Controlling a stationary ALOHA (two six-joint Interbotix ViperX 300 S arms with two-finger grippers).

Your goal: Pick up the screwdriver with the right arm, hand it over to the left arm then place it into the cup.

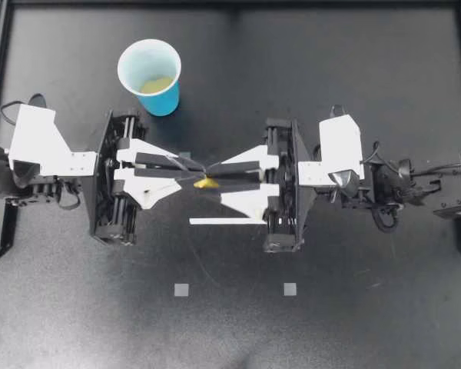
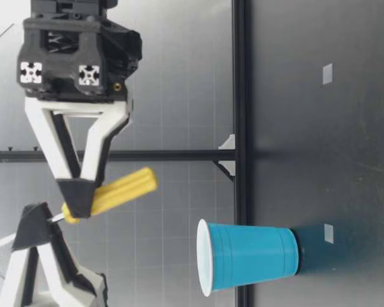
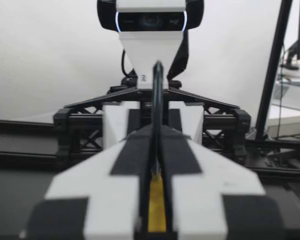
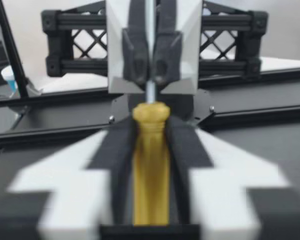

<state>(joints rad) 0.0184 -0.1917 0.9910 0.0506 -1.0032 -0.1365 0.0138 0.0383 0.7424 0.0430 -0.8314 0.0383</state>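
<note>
While your right jaws clamp the screwdriver handle and left jaws pinch its shaft, you have the right's release and the cup to go.

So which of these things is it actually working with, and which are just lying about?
In the job:
- screwdriver, gripped by both the right gripper and the left gripper
- cup

Lying about:
- white strip
- two grey squares
</note>
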